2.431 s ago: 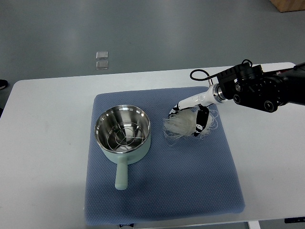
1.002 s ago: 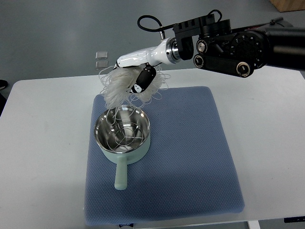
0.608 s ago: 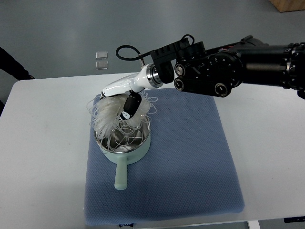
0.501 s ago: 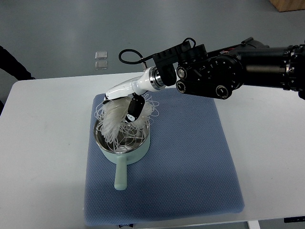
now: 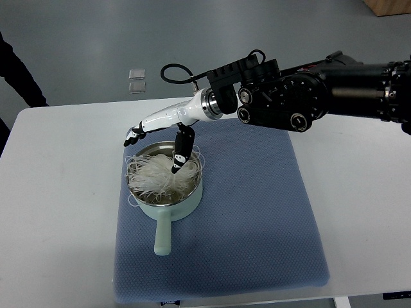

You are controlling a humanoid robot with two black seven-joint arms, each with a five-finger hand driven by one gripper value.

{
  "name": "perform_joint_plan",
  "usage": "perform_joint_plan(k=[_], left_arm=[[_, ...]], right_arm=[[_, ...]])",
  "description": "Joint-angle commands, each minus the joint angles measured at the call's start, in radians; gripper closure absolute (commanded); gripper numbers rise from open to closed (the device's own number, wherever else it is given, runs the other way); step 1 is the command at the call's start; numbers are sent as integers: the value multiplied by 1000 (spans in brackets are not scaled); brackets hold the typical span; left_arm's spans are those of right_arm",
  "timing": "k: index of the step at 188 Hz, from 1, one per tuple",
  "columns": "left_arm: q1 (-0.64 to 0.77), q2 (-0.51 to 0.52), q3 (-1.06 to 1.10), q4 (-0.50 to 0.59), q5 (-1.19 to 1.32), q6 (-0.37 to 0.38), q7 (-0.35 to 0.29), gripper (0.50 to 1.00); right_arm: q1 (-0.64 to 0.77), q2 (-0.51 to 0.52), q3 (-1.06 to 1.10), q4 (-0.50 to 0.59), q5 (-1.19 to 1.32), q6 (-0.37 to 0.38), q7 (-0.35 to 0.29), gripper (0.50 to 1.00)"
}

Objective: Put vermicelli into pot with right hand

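1. White vermicelli (image 5: 157, 176) now sitting in the mint-green pot (image 5: 168, 204) on the blue mat (image 5: 257, 212), left of desk (image 5: 58, 192) centre; half a second back, still dangling from the hand.
2. Right hand (image 5: 157, 138) hovering just over the pot's far rim, fingers (image 5: 133, 136) spread, thumb pointing down into the noodles, gripping nothing.
3. A few strands draped over the near-left rim.
4. Looks basically done, only pulling away left.

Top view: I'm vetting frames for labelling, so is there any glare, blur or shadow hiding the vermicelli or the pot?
Top view: sharp and evenly lit; white vermicelli strands read clearly inside the pale green steel-lined pot; only a soft shadow on the blue mat; right hand crisp, no motion blur.
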Motion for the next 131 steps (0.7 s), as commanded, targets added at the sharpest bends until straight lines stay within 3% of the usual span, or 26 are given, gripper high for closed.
perform_joint_plan(k=[1, 44, 68, 93, 131], left_arm=[[0, 0, 0, 0, 0, 0, 0, 500], [-1, 0, 0, 0, 0, 0, 0, 500], [-1, 0, 0, -2, 1, 0, 0, 500], [-1, 0, 0, -2, 1, 0, 0, 500], [-1, 0, -1, -8, 1, 0, 0, 500]], right_arm=[[-10, -27, 21, -24, 49, -7, -3, 601], [-154, -134, 201, -136, 241, -29, -14, 601], [-299, -178, 357, -197, 327, -125, -22, 601], [-488, -174, 590, -269, 426, -237, -75, 601], [-683, -146, 937, -307, 494, -329, -81, 601]])
